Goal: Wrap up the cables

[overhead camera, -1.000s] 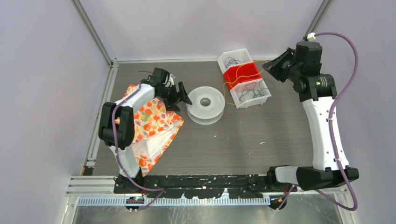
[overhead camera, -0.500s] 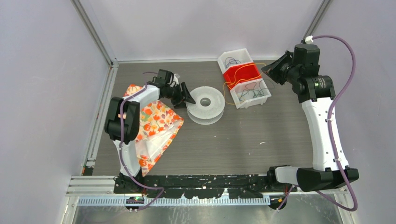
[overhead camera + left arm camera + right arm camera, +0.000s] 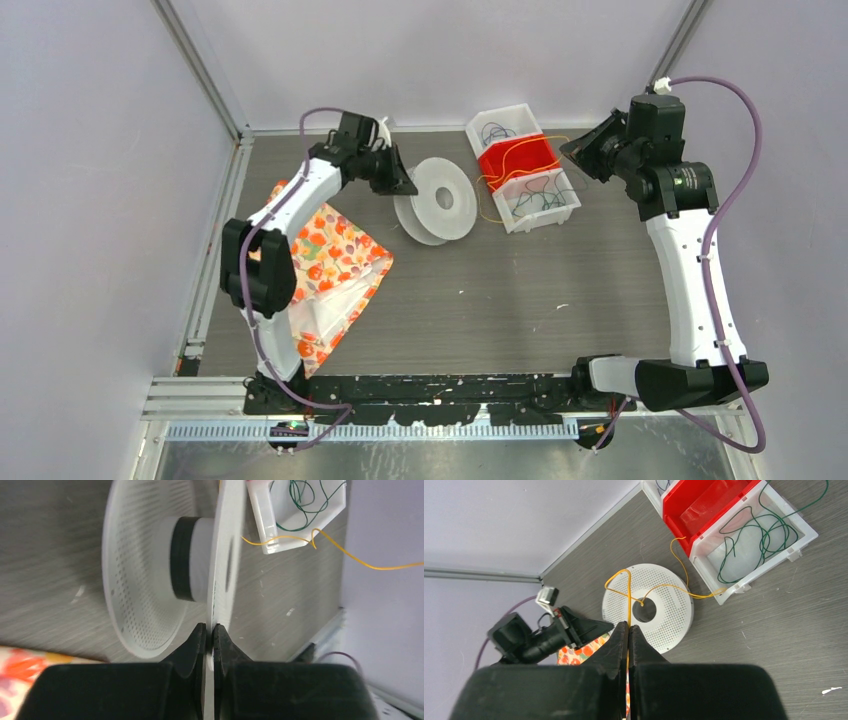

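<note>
Over grey tabletop (image 3: pixel 520 300), left tool (image 3: pixel 210 630) clamped on the flange rim of the tilted clear spool (image 3: pixel 440 200), right tool (image 3: pixel 628 627) pinched together on the yellow cable (image 3: pixel 659 586) trailing from the red bin (image 3: pixel 774 566); winding seemingly unstarted, next needing cable laid against the hub (image 3: pixel 192 559).

The left arm (image 3: pixel 300 200) reaches away from its base along the left side, elbow bent, wrist turned in toward the middle. The left gripper (image 3: pixel 210 630) has its jaws pinched tight on the rim of the spool (image 3: pixel 440 200). The right arm (image 3: pixel 690 270) stands tall on the right, wrist angled leftward. The right gripper (image 3: pixel 628 626) has its jaws closed on the yellow cable (image 3: pixel 664 585).
</note>
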Tool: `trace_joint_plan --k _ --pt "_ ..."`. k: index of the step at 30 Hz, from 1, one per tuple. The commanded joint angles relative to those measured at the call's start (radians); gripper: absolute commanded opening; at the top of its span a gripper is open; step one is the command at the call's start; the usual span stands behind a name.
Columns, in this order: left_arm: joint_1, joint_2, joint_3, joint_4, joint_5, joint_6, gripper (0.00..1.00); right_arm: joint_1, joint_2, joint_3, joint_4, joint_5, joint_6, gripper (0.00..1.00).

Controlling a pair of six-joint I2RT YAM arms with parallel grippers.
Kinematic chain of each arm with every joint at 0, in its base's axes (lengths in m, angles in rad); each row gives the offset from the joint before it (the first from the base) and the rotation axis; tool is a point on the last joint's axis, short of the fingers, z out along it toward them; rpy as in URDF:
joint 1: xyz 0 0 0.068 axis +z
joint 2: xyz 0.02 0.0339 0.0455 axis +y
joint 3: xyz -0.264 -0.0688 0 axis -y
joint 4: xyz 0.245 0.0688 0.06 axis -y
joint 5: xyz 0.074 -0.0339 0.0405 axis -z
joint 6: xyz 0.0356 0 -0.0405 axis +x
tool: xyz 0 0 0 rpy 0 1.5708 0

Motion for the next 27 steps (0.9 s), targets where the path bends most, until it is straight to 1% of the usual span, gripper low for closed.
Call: trace_joint_plan --k 1,4,8,11,15,17,19,20,22,24,27 --pt "-0.075 -0.125 0.127 -0.204 -0.293 0.217 0.0 -0.001 -0.029 0.02 0.008 0.014 0.0 0.0" --pt "-0.161 -0.141 0.157 -0.251 -0.453 0.31 0.0 -0.001 -0.029 0.012 0.013 0.018 0.002 0.0" --pt "-0.242 -0.141 0.118 -0.245 -0.564 0.356 0.0 0.0 -0.03 0.002 0.016 0.015 0.009 0.0" --pt "-0.278 -0.148 0.077 -0.213 -0.59 0.346 0.0 0.0 -0.035 -0.001 0.016 0.013 0.01 0.01" --pt "-0.317 -0.172 0.031 -0.164 -0.6 0.3 0.01 -0.001 -0.042 -0.006 0.013 0.017 0.01 0.0" --pt "-0.339 -0.183 0.006 -0.13 -0.583 0.294 0.01 0.0 -0.048 -0.015 0.016 0.019 0.012 0.0" --pt "-0.362 -0.182 -0.001 -0.119 -0.603 0.292 0.01 0.0 -0.054 -0.023 0.016 0.02 0.012 0.01" --pt "-0.369 -0.175 0.01 -0.132 -0.614 0.288 0.05 -0.001 -0.058 -0.025 0.015 0.022 0.012 0.0" --pt "-0.374 -0.152 0.045 -0.188 -0.627 0.271 0.17 -0.001 -0.062 -0.031 0.011 0.023 0.013 0.01" --pt "-0.375 -0.129 0.083 -0.236 -0.626 0.258 0.26 -0.001 -0.062 -0.033 0.009 0.021 0.013 0.0" --pt "-0.378 -0.119 0.109 -0.268 -0.628 0.254 0.42 0.0 -0.064 -0.035 0.005 0.021 0.013 0.01"
